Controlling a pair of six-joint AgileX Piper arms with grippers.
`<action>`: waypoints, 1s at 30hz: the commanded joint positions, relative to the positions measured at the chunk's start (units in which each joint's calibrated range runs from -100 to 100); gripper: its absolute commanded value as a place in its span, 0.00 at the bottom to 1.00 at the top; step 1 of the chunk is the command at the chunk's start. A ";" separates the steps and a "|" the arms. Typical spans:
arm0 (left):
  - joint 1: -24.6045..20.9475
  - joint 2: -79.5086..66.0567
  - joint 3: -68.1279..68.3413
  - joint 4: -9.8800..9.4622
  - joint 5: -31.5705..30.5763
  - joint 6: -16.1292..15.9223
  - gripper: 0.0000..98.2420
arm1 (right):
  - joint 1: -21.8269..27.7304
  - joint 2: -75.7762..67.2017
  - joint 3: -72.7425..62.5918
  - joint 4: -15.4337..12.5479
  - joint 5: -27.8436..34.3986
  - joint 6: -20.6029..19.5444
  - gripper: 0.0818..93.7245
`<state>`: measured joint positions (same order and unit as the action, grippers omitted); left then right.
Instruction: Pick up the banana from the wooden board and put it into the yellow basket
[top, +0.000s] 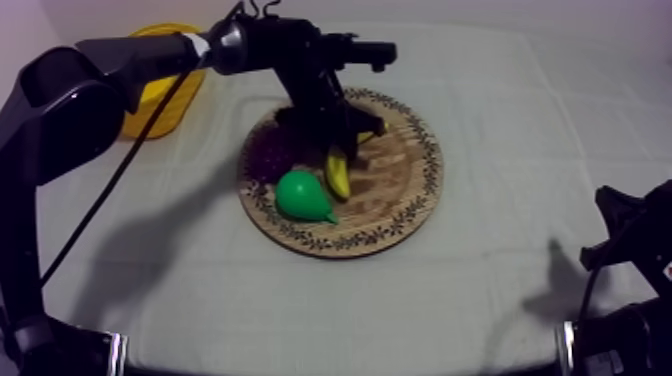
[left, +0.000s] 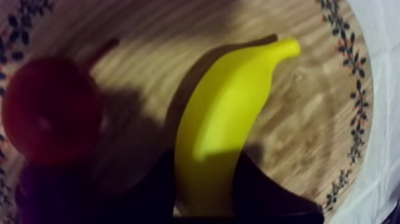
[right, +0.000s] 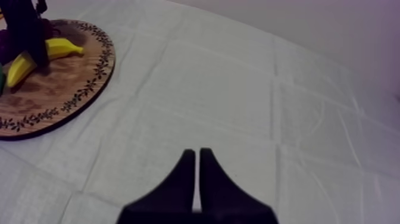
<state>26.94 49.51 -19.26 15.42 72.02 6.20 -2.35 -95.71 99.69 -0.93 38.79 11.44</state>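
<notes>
left hand (top: 343, 140) is pinching the banana (left: 229, 125) on the wooden board (top: 400, 190) to lift it, right hand (right: 197, 152) sits pressed together, idle.

**Free room and obstacles.** Both flanks of the banana (top: 338, 175) are taken up by the fingers of the left claw (left: 205, 199). On one side the banana is hemmed by the pear (top: 300, 196), just beside its near end, and by the grapes (top: 268, 155). The small red fruit (left: 50, 110) is parted from it by a strip of bare wood. The board (top: 405, 190) is left open on the banana's other side. Bare cloth lies between the board and the yellow basket (top: 140, 100), overhung by the left arm (top: 150, 55). The desk (right: 238, 107) around the right claw (right: 197, 173) is unobstructed.
</notes>
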 joint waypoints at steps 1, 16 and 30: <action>0.15 -1.82 -0.20 -0.05 -0.51 0.02 0.26 | -0.03 -0.05 -0.03 0.02 0.00 0.01 0.00; -0.63 -18.20 2.31 -1.81 0.25 1.04 0.26 | -0.10 -0.05 -0.03 0.02 0.00 0.01 0.00; -16.77 -38.10 14.11 -5.20 0.45 -2.65 0.27 | -0.18 -0.05 -0.03 0.02 0.00 0.01 0.00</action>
<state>14.10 12.25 -5.16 10.39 72.35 4.14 -2.52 -95.71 99.69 -0.93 38.79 11.44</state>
